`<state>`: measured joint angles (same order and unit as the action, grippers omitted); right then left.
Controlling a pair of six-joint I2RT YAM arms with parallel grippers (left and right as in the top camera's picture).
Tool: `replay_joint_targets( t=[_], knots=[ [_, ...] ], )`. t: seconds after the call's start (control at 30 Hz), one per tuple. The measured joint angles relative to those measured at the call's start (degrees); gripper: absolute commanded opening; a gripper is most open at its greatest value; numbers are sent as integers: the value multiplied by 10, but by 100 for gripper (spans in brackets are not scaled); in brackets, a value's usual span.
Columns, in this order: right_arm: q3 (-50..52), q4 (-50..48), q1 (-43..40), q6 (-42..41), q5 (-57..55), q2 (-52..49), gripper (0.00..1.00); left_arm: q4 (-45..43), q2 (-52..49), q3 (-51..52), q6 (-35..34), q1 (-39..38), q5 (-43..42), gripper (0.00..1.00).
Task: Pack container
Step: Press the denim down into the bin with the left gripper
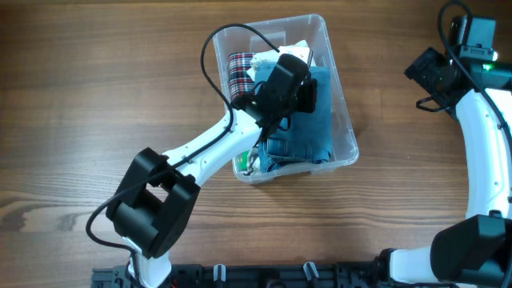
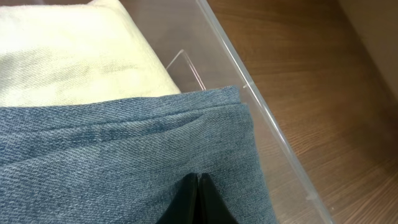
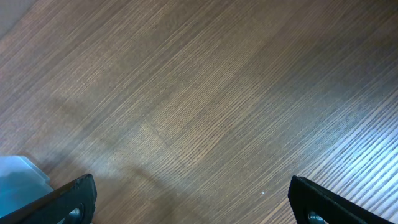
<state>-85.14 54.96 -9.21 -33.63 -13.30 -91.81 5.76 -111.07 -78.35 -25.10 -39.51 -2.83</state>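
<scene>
Your left gripper [image 2: 198,202], tips pressed together, sits on the folded jeans [image 2: 124,162] inside the container [image 1: 342,112] at mid-table. Lifting carelessly could snag the denim and drag it out. Your right gripper [image 3: 196,200] gapes idle by the far right corner.

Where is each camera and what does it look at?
Overhead: above the table, looking straight down at the bin; left arm and right arm show.
Left wrist: on the left arm, facing the jeans in the bin; the left hand, shut, shows.
Right wrist: on the right arm, facing bare table; the right hand, open, shows.
Shared: overhead and left wrist both see the jeans.
</scene>
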Motion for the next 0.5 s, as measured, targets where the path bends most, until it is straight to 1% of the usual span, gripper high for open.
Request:
replay_joint_targets(
  t=[0.27,0.37,0.5],
  knots=[
    [0,0,0,0,0,0,100,20,0,-2,0,1,0,4],
    [0,0,0,0,0,0,100,8,3,1,0,3,-2,4],
    [0,0,0,0,0,0,100,0,31,21,30,10,5,4]
  ],
)
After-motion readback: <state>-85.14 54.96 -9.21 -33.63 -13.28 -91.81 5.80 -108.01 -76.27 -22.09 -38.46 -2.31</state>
